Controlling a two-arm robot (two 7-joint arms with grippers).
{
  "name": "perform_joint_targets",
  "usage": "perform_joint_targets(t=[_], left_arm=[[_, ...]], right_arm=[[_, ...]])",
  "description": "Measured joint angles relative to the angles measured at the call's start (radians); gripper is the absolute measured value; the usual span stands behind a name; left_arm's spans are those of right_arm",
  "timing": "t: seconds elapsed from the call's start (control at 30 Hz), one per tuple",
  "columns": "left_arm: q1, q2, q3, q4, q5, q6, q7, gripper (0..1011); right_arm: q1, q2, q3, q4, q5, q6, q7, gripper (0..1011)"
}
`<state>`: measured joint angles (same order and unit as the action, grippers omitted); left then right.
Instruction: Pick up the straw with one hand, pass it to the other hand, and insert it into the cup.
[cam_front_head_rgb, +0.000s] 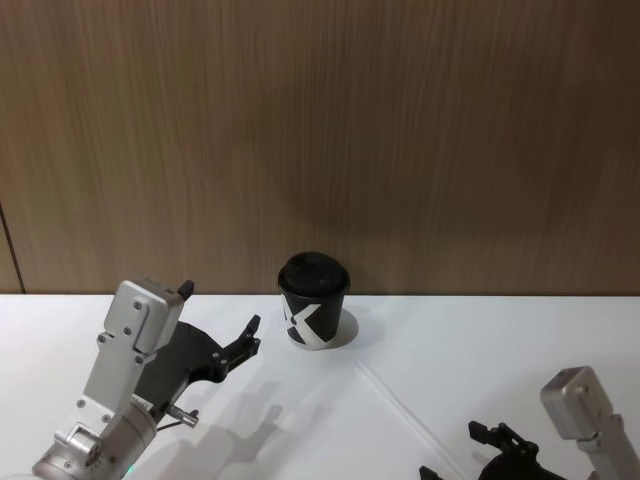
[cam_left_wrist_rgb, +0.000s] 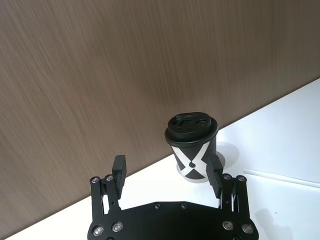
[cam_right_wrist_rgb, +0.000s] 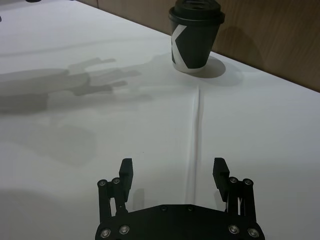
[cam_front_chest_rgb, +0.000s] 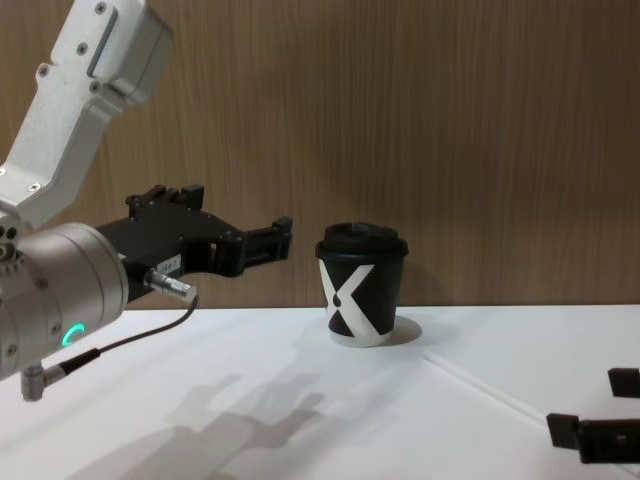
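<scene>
The straw (cam_right_wrist_rgb: 195, 135), likely light and crushable, lies flat beneath the spread right gripper (cam_right_wrist_rgb: 172, 167), inviting a gentle mid-length pinch; the left gripper (cam_left_wrist_rgb: 167, 167) hovers spread.

Head looks down, chest across, wrists forward from close; all 4 share the cup (cam_front_head_rgb: 314, 300).

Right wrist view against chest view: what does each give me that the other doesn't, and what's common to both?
Right wrist view: the straw lies flat on the table, lined up with the gap between the right gripper's open jaws. Chest view: the left gripper hangs in the air left of the cup, about level with its lid. Both: the cup upright, lid on, and the straw ungrasped on the table near it.
</scene>
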<state>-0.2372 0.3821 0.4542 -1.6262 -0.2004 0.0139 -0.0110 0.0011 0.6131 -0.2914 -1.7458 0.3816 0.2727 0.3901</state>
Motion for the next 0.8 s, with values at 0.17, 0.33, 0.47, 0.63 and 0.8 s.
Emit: perform_joint_targets(t=[0.17, 0.33, 0.47, 0.63, 0.8], left_arm=[[0.000, 0.000, 0.000, 0.000, 0.000, 0.000, 0.000, 1003], [0.000, 0.000, 0.000, 0.000, 0.000, 0.000, 0.000, 1003], [0.000, 0.000, 0.000, 0.000, 0.000, 0.000, 0.000, 1003], [0.000, 0.000, 0.000, 0.000, 0.000, 0.000, 0.000, 1003], [0.000, 0.000, 0.000, 0.000, 0.000, 0.000, 0.000, 1003]], right_arm=[[0.000, -0.009, -0.005, 0.003, -0.003, 0.009, -0.004, 1001], [0.009, -0.024, -0.006, 0.014, 0.004, 0.027, -0.011, 1001], [0.018, -0.035, -0.008, 0.025, 0.012, 0.039, -0.016, 1001], [0.031, -0.044, -0.012, 0.041, 0.021, 0.055, -0.020, 1001], [0.041, -0.047, -0.017, 0.053, 0.026, 0.066, -0.021, 1001]])
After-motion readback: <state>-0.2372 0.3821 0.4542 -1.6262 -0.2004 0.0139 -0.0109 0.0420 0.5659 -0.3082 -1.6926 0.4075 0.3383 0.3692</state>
